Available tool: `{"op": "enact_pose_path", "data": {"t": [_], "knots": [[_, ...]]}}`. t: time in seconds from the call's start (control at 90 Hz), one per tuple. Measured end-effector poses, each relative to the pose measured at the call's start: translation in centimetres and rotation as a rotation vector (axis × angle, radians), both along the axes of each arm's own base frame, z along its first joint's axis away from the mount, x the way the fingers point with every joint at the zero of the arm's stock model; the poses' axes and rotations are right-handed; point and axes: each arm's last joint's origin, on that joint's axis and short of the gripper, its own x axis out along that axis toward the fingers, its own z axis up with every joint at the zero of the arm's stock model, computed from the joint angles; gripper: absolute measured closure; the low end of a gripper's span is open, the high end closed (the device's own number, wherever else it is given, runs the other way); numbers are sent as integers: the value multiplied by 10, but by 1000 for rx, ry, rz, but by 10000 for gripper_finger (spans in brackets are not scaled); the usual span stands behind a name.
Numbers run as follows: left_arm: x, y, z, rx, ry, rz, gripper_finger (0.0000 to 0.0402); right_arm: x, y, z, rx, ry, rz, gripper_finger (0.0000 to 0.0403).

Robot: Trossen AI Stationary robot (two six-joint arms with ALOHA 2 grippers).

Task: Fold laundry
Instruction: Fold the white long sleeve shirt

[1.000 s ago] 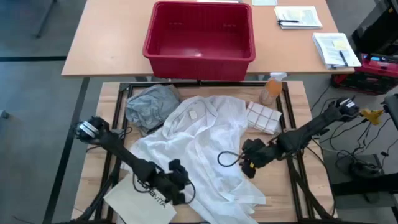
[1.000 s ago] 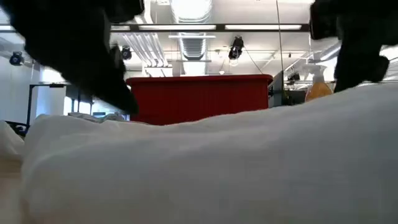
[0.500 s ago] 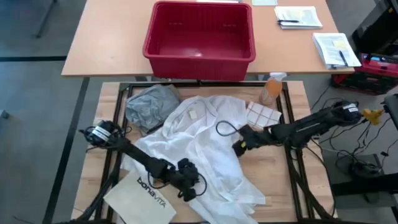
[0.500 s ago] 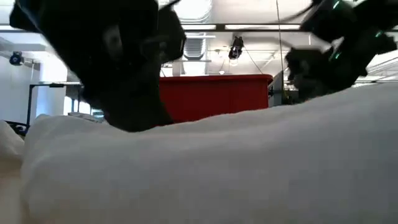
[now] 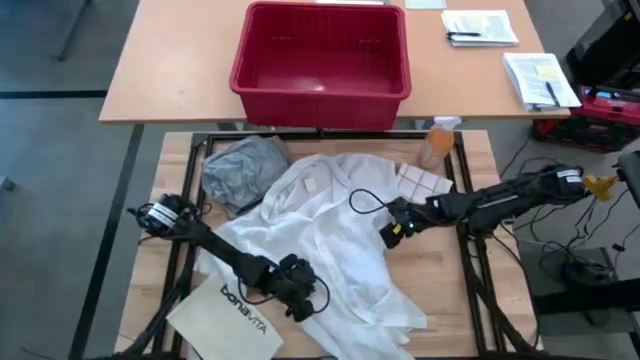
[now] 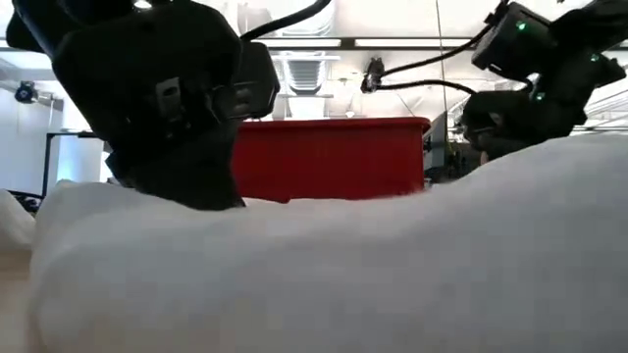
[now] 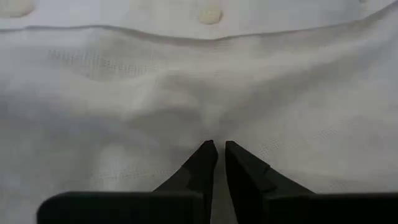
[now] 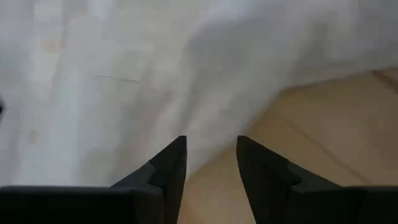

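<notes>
you can read "bonavita" on the white bag (image 5: pixel 228 312), just beside the white shirt (image 5: pixel 330 240).

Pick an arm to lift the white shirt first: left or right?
Left, probably. The left gripper is nearly shut and pressed into the white shirt. The right gripper is open at the shirt's edge, partly over bare table.

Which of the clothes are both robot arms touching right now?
The big white shirt spread across the middle; the grey T-shirt sits crumpled and untouched near the red basket.

left gripper (image 7: pixel 216 151) nearly closed, right gripper (image 8: pixel 211 149) parted
</notes>
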Motion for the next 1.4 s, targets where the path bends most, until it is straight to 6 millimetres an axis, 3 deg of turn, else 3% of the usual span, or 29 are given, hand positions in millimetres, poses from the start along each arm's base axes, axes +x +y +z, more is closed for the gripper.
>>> {"op": "enact_pose_path", "data": {"t": [0.144,0.433,0.522,0.667,0.8,0.989,1.4], "knots": [[-1,0,-1,-7,5,8,377,-2,-1,2,-28,-13,-9,266],[-2,1,-2,-11,12,11,377,6,-3,-19,-40,23,2,259],[-2,1,-2,-13,13,11,377,15,-2,-17,-43,-40,18,290],[-2,1,-2,-14,14,11,377,22,-2,-13,-51,-72,33,385],[-2,1,-2,-10,13,12,377,15,-2,-11,-53,23,50,398],[-2,1,-1,-6,10,7,377,-8,-6,21,-157,211,74,402],[-2,1,1,2,-1,-11,377,-34,-25,97,-384,277,-27,403]]}}
